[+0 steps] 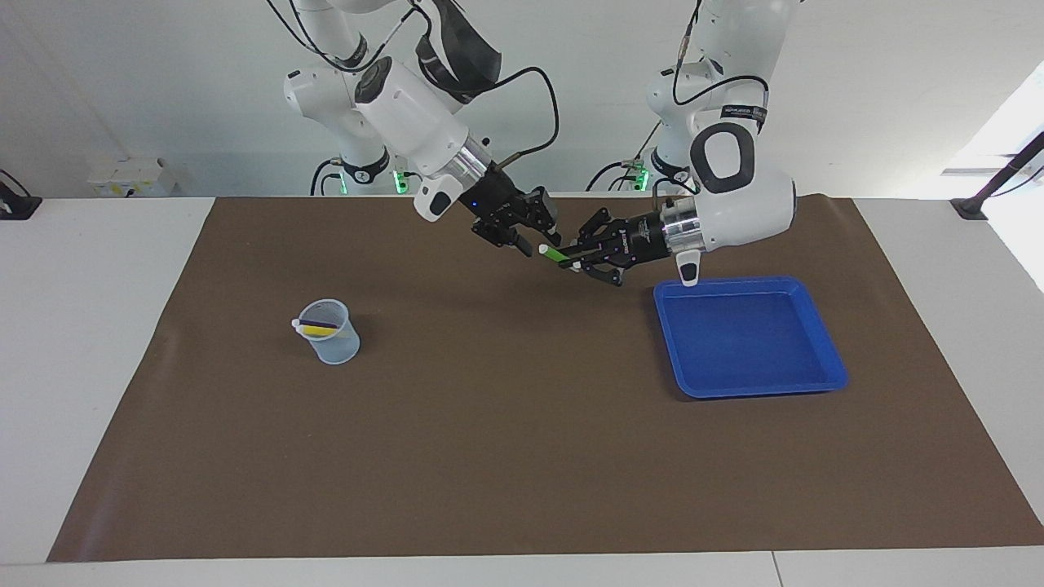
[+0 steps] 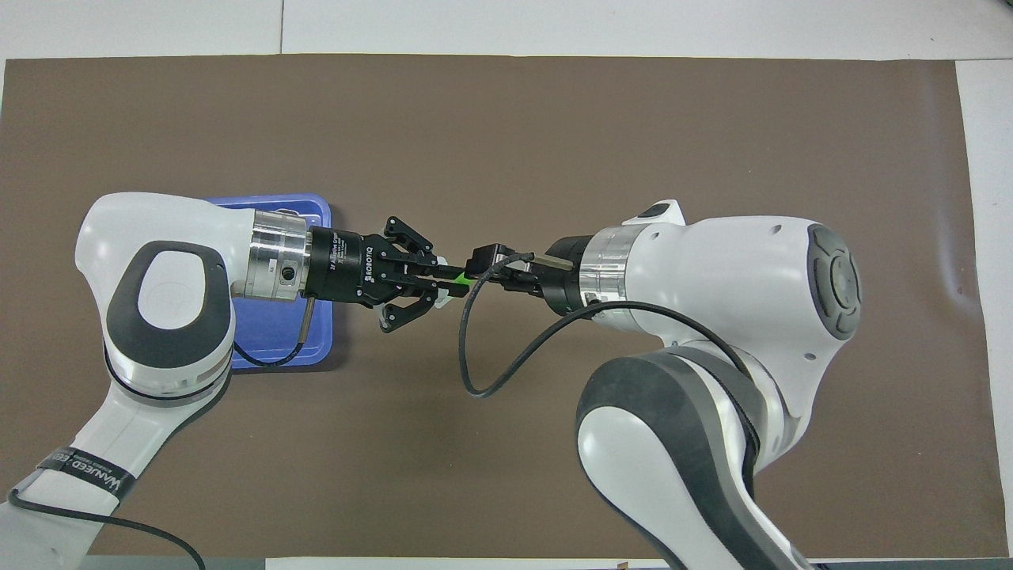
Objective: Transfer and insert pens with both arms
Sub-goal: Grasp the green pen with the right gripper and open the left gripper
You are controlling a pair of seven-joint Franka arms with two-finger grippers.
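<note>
The green pen [image 1: 557, 254] hangs in the air over the brown mat, between the two arms, with my left gripper [image 1: 572, 260] shut on its body. Its whitish cap end points toward my right gripper [image 1: 540, 239], which sits right at that end. From overhead only a short green stretch of the pen [image 2: 461, 276] shows between the left gripper [image 2: 449, 279] and the right gripper [image 2: 484, 262]. The yellow pen [image 1: 313, 331] and the purple pen [image 1: 324, 324] lie slanted inside a clear cup [image 1: 333, 342].
A blue tray [image 1: 833, 365] lies on the mat toward the left arm's end, partly under the left wrist [image 2: 273, 265] from overhead. The cup stands toward the right arm's end. A black cable [image 2: 475, 372] loops down from the right wrist.
</note>
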